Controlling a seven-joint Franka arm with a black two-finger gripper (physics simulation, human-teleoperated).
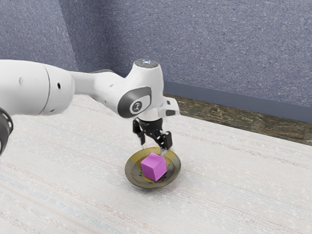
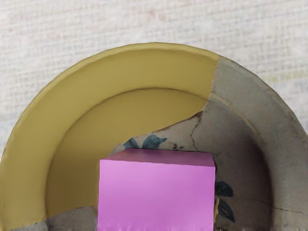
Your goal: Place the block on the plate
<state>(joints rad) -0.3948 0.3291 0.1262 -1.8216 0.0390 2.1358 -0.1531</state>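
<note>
pink cube (image 2: pixel 156 197) sits inside the yellow-and-gray plate (image 2: pixel 120 70), beside painted blue leaves (image 2: pixel 154 141). just above the cube, the black two-finger gripper (image 1: pixel 153 149) hangs with its fingers apart. under the plate is a pale, woven-textured surface (image 1: pixel 234 185); the white arm (image 1: pixel 34 87) enters from the exterior view's left.

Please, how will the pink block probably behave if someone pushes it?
The block looks rigid, with flat faces and straight edges, so it would likely slide rather than roll. The raised rim of the plate would probably stop it.
</note>
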